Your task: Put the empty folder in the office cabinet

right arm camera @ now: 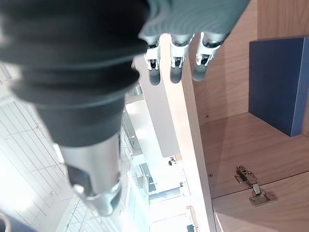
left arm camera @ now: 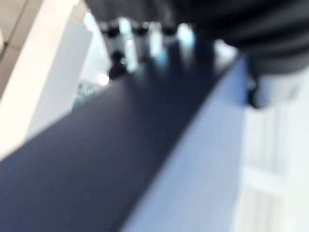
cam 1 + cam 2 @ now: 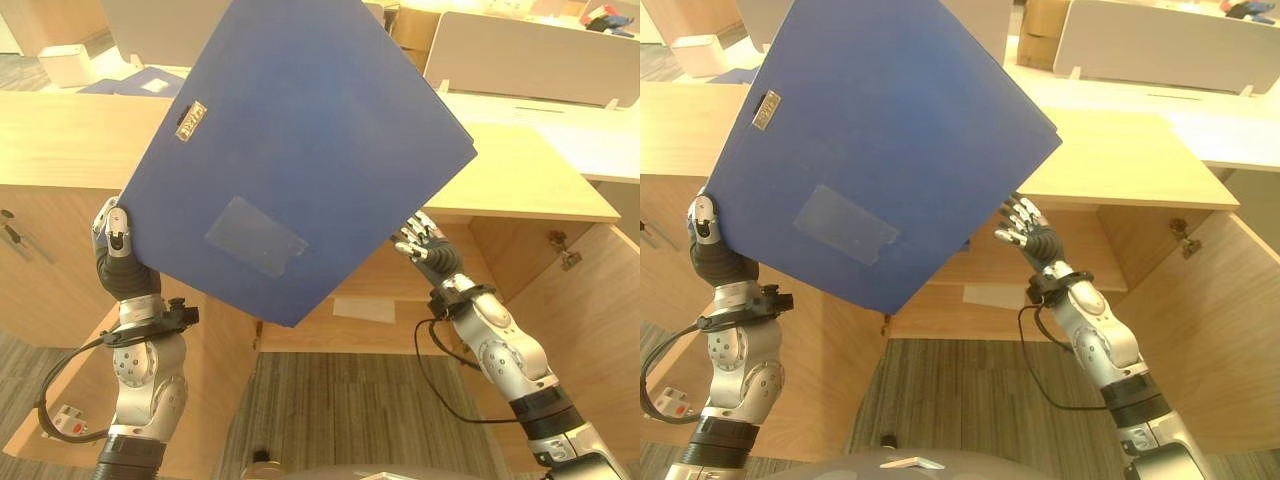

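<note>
I've got the blue folder (image 3: 300,150) pinched by its lower corner in my left hand (image 3: 113,232), held up above the open cabinet (image 3: 400,290), right hand (image 3: 422,240) spread empty just beside it, so next I'd guess lowering it inside.

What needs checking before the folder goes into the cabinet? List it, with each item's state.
1. Left hand gripping the blue folder: ok, its fingers are curled on the lower corner.
2. Right hand supporting the folder: not ok, it is open and apart from the folder.
3. Cabinet open: ok, both doors are swung out.
4. Compartment free: cannot tell, the folder hides most of it; a sheet of paper lies on the floor of it.
5. Folder lined up with the opening: not ok, it is tilted and raised above the cabinet top.
</note>
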Available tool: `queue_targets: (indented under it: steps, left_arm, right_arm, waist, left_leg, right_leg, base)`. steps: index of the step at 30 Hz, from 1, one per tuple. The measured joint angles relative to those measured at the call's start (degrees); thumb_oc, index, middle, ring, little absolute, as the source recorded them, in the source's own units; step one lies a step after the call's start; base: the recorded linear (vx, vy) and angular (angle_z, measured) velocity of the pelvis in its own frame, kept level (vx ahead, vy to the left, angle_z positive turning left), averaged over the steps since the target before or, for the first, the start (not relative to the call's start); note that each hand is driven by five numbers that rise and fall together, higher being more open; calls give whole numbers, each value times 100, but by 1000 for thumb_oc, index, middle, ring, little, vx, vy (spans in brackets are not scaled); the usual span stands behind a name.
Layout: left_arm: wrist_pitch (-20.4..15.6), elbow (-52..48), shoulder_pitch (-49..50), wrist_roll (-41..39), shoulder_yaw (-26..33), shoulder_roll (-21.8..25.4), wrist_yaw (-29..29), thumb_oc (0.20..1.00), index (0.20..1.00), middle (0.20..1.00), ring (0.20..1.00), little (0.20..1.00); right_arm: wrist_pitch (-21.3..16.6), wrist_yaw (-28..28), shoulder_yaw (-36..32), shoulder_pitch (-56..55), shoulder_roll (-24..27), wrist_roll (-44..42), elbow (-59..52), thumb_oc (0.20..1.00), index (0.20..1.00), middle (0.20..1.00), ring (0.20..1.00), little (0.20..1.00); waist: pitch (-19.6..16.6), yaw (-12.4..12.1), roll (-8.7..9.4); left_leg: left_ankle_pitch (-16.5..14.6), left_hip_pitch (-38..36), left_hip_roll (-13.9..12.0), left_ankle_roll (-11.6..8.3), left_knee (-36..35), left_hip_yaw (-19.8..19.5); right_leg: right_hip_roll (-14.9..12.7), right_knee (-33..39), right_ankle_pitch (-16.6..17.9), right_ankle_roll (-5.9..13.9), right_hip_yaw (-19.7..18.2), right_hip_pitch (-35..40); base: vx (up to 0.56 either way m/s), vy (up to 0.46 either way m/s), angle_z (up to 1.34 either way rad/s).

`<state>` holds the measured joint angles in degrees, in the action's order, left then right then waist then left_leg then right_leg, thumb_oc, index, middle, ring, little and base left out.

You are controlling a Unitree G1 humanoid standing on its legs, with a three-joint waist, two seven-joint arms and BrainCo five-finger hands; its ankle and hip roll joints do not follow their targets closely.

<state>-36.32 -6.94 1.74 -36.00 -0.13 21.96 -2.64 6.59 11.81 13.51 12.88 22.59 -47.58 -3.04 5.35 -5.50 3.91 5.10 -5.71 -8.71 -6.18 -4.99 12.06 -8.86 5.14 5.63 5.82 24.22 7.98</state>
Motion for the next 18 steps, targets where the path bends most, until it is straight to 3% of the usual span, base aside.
queue_targets:
  steps: [18]
  left_arm:
    - [-1, 8, -32, 712, 72, 259, 669, 200, 200, 200, 200, 200]
  right_arm:
    - [275, -174, 62, 409, 20, -545, -409, 1000, 1000, 1000, 1000, 1000]
  waist:
    - [54, -92, -58]
  left_leg:
    - [5, 27, 3, -10, 0, -18]
  right_leg:
    - [-1, 5, -20, 2, 21, 4]
  base:
    - [9, 4, 0]
